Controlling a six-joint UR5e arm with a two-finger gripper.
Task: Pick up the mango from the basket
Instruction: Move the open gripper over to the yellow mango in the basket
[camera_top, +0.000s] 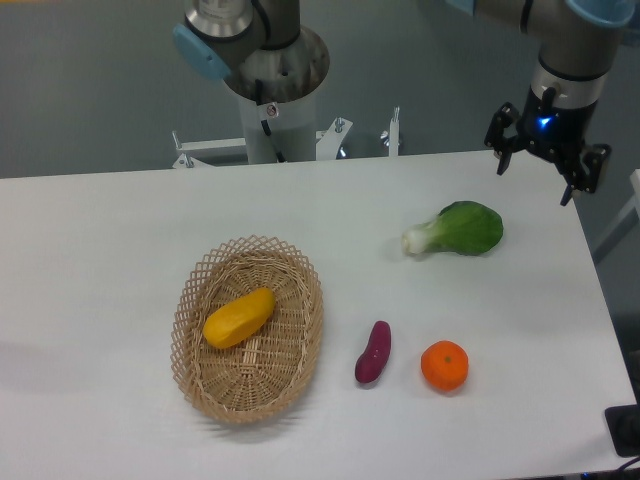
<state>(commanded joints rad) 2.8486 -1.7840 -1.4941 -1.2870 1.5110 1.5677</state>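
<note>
While the mango (239, 318) lies untouched inside the basket (199, 300) near the surface's front-left | pincer (546, 168) spread wide, empty, above far-right corner | approach and grasp remain.

Grey arm (262, 45), light-blue caps; black tool (546, 150) glowing blue

The basket (248, 330) is woven tan wicker with a rough, open lattice rim. The mango (239, 317) in it has smooth, slightly shiny yellow-orange skin. The bench (100, 240) is white, smooth and matt. At the upper right of the frame, the claw (547, 152) looks like black matt plastic or metal. The orange (444, 365) has finely dimpled skin, and the sweet potato (373, 352) has dull purple skin.
</note>
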